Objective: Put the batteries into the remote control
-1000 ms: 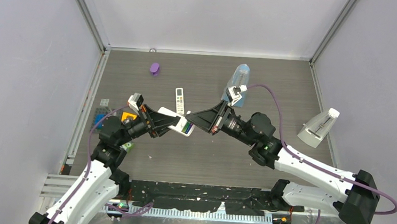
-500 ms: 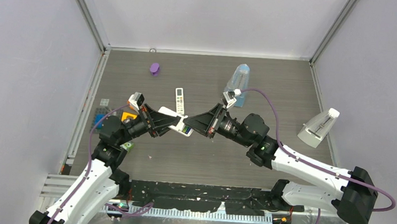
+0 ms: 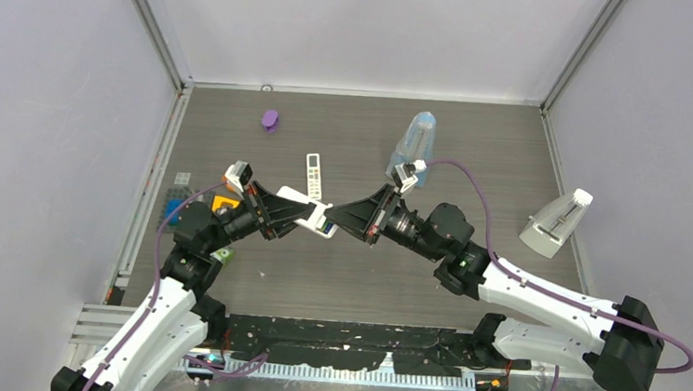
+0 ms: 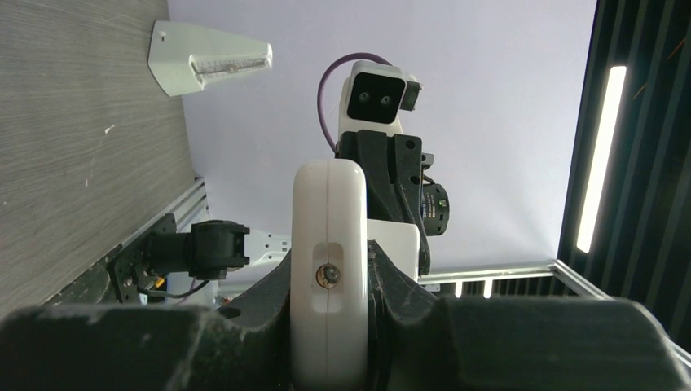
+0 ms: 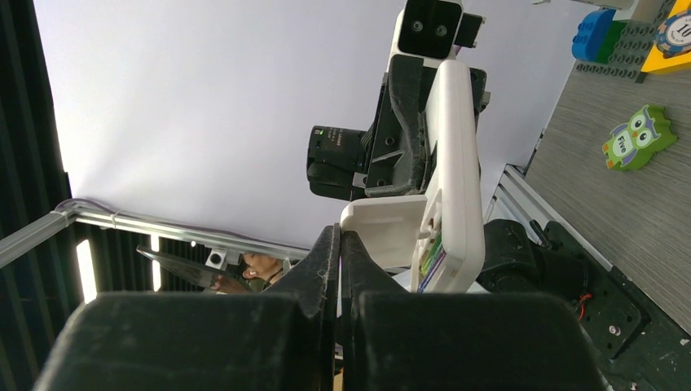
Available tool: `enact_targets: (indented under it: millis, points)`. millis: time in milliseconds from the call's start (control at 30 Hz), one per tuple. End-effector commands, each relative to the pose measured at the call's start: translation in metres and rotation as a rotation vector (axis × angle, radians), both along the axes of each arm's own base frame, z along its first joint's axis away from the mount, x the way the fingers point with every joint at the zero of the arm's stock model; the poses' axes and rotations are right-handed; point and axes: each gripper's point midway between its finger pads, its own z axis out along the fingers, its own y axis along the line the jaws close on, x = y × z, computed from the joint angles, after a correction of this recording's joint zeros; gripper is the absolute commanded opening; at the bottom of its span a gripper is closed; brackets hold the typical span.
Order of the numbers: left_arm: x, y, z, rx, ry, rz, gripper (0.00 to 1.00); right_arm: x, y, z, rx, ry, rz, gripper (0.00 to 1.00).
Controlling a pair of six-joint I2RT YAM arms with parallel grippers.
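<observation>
My left gripper (image 3: 291, 212) is shut on the white remote control (image 3: 303, 207) and holds it off the table; in the left wrist view the remote (image 4: 328, 244) stands edge-on between the jaws of that gripper (image 4: 328, 281). At the remote's open end, batteries (image 5: 432, 251) with green and purple wrappers lie in the compartment. A white battery cover (image 5: 387, 230) juts out beside them. My right gripper (image 5: 339, 238) is shut, its tips against this cover and nothing seen between them. From above, the right gripper (image 3: 341, 219) meets the remote's end.
A smaller white remote (image 3: 313, 175) lies on the table behind. Farther off are a purple lump (image 3: 270, 119), a clear bottle (image 3: 415, 141) and a white wedge-shaped device (image 3: 556, 221). Toy bricks (image 5: 607, 37) and a green owl (image 5: 640, 137) sit at the left.
The right arm has dipped a little, keeping its shut tips at the remote's open end. The left arm and the remote have stayed put.
</observation>
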Motion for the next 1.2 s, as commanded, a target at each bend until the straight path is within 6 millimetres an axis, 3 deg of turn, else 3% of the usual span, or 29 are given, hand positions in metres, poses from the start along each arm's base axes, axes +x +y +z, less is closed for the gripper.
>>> enact_targets:
  millis: [0, 367, 600, 767, 1167]
  points:
    - [-0.006, 0.002, 0.025, -0.048, -0.101, -0.009, 0.0, -0.001, -0.004, 0.0, -0.003, 0.002, -0.015, 0.05]
    - [-0.007, 0.002, 0.027, -0.053, -0.104, -0.013, 0.0, 0.002, -0.002, -0.003, 0.002, 0.001, -0.021, 0.05]
    - [-0.007, 0.002, 0.025, -0.051, -0.098, -0.016, 0.0, 0.004, 0.003, 0.015, 0.057, -0.033, -0.013, 0.05]
    - [-0.008, 0.002, 0.026, -0.052, -0.102, -0.018, 0.0, 0.006, 0.005, 0.017, 0.063, -0.037, -0.021, 0.05]
    - [-0.007, 0.003, 0.029, -0.065, -0.107, -0.009, 0.0, 0.008, -0.002, -0.021, -0.036, 0.035, -0.053, 0.05]
